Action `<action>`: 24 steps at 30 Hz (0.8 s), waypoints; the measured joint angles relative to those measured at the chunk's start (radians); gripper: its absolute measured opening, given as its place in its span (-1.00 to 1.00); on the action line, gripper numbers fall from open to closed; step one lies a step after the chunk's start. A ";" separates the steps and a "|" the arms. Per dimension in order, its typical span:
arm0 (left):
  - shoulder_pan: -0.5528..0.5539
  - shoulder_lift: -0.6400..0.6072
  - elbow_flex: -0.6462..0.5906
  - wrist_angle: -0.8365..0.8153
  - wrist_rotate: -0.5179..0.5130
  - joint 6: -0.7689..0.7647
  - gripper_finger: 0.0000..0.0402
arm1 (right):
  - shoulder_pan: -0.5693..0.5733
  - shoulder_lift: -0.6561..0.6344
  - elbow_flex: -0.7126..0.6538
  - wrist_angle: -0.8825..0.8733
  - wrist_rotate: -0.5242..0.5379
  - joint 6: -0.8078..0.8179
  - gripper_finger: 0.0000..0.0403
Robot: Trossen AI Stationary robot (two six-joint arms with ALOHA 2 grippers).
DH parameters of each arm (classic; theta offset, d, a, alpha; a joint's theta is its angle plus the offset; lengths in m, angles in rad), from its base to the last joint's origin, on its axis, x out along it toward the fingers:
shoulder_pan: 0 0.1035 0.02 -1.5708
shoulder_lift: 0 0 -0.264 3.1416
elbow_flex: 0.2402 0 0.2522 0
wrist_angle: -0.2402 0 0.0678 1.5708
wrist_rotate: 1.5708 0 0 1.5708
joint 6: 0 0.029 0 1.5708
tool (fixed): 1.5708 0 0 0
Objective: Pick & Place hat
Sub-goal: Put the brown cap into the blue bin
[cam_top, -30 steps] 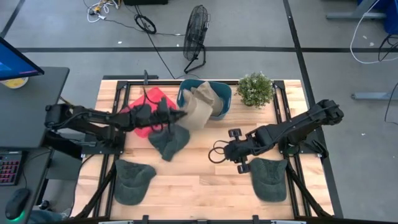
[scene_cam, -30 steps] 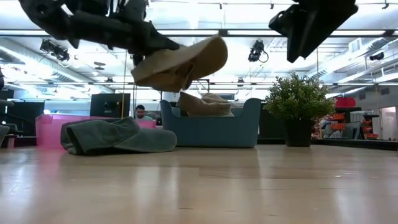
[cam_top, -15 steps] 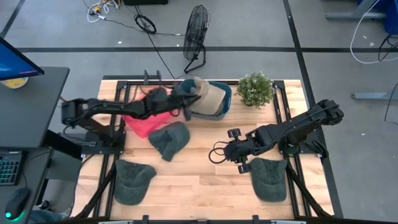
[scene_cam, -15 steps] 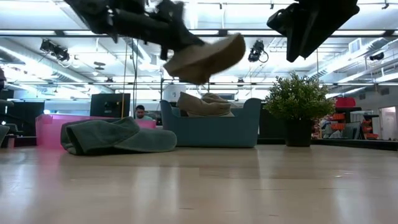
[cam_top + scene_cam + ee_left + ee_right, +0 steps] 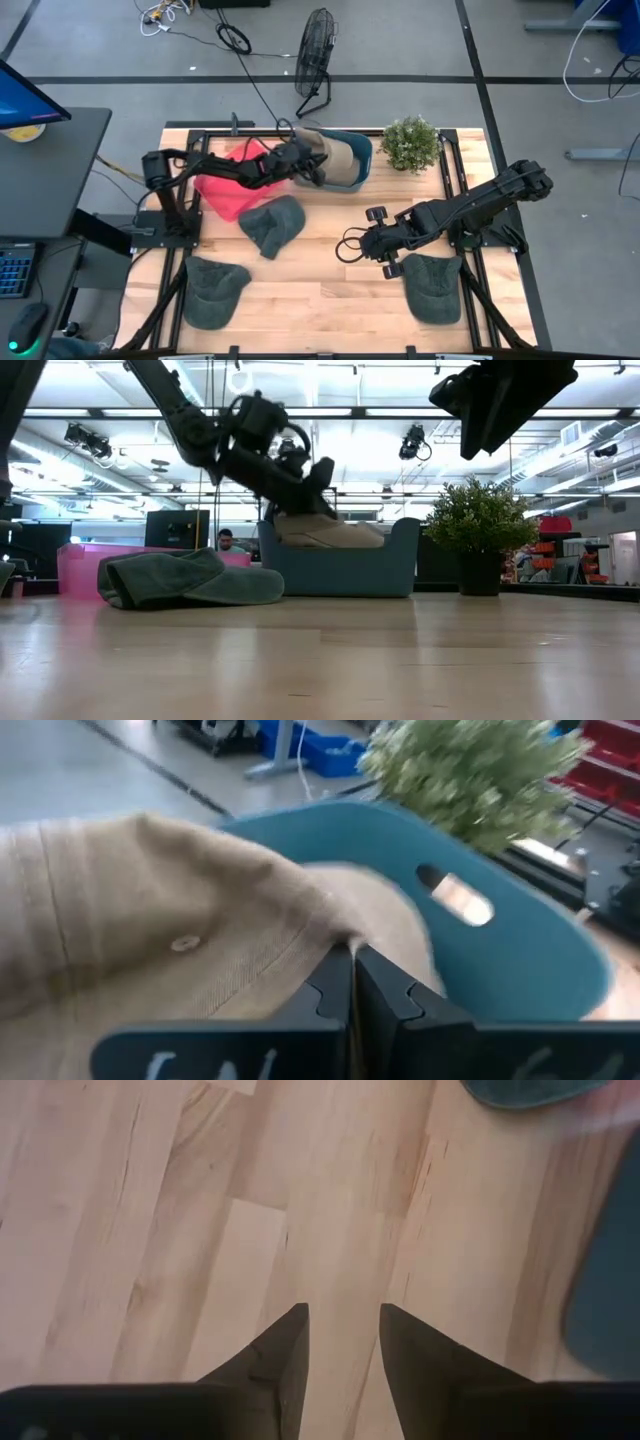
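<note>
Two tan hats, one of ribbed, corduroy-like cloth with a small button on its crown, lie at the mouth of the teal bin (image 5: 352,176) near the table's far edge, showing above the bin's rim in the low view. The left tool (image 5: 312,170) has its fingers pressed together on the tan cloth, pinching it above the bin's near-left wall. Just left of the bin sits a pink bin (image 5: 222,192), and a dark green hat (image 5: 272,224) lies on the table (image 5: 320,290) just in front of both bins. A small potted plant (image 5: 410,143) stands to the right of the teal bin, near the far right corner. Two more dark green hats rest near the front edge, one (image 5: 214,290) towards the left corner and one (image 5: 434,285) towards the right. The right tool (image 5: 381,243) hovers above bare wood just beside that right-hand hat, its fingers spread and holding nothing.
</note>
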 joint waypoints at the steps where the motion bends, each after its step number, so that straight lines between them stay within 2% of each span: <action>1: 0.005 0.011 0.000 0.001 0.002 -0.011 -0.96 | 0.000 0.000 0.000 0.000 0.000 0.000 -0.37; 7: 0.032 0.058 0.002 0.002 0.007 -0.036 -0.87 | 0.000 0.000 0.000 0.018 0.000 0.000 -0.37; 14: 0.038 0.060 0.000 -0.002 0.004 -0.005 -0.64 | 0.000 0.000 0.000 0.031 0.000 0.000 -0.37; 24: 0.031 -0.072 -0.002 -0.015 0.001 0.083 -0.33 | 0.000 0.000 0.000 0.032 0.000 0.005 -0.37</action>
